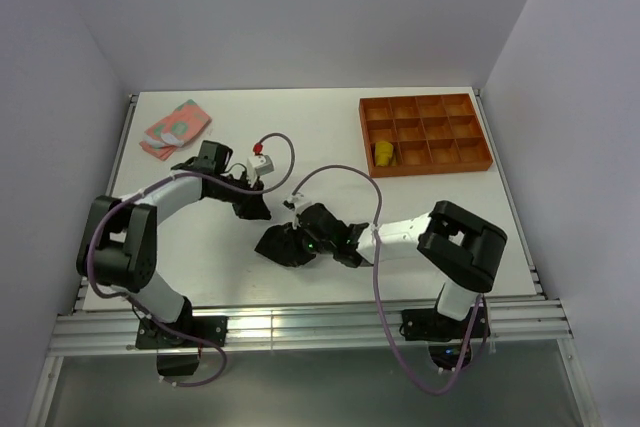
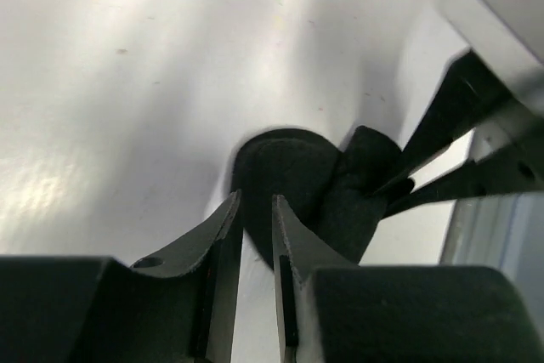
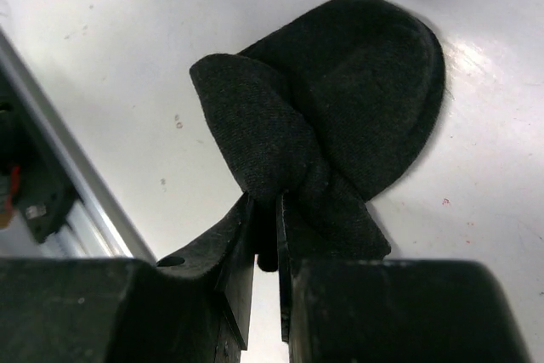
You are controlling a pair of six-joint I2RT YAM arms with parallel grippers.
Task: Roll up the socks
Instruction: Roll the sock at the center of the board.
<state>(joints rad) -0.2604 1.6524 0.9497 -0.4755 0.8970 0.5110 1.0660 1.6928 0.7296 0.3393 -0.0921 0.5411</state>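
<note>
Right wrist view: the right gripper [image 3: 265,210] pinches, nearly closed, a fold of the soft plain black sock [image 3: 357,99], bunched mid-table, its roll apparently unfinished. The left gripper [image 2: 257,210], narrowly parted, holds nothing beside it. The pink-and-green fabric sock [image 1: 175,127] lies far left; the mustard-yellow sock [image 1: 383,153] sits in the rigid orange compartment tray [image 1: 430,169].

Bright, even light. Glare streaks on white worktop [image 2: 127,82] in left wrist view, right side blurred. Right wrist view sharp, soft shadows.
</note>
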